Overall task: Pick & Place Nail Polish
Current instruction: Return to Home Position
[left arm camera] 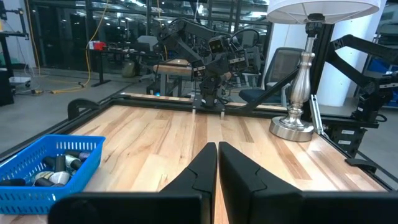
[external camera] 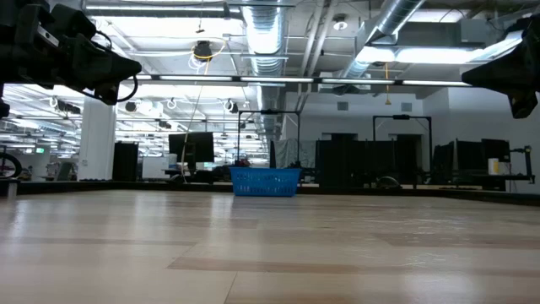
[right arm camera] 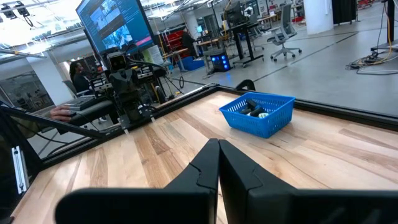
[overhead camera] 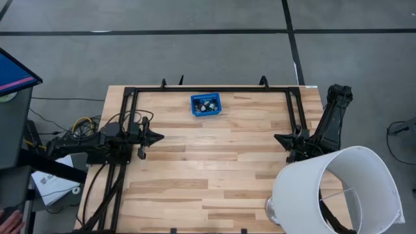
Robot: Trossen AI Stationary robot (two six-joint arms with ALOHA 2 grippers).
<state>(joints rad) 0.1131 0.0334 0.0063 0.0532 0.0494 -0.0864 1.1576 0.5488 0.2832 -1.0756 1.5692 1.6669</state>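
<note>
Showing wood table (overhead camera: 214, 169), big workroom; tiny dark-capped nail polish (left arm camera: 62, 165) in basket (left arm camera: 37, 193) by far edge; left gripper (left arm camera: 217, 147), right gripper (right arm camera: 219, 144) closed.

Place: we're looking across a robotics lab on an open industrial floor.
Ceiling: we're seeing bare ducts (external camera: 268, 38) and strip lights running overhead.
Floor: we're passing over grey concrete (overhead camera: 195, 16).
Kit: we're spotting a big monitor (right arm camera: 115, 25), office chairs (right arm camera: 285, 25), a person (right arm camera: 78, 74) sitting at a desk.
</note>
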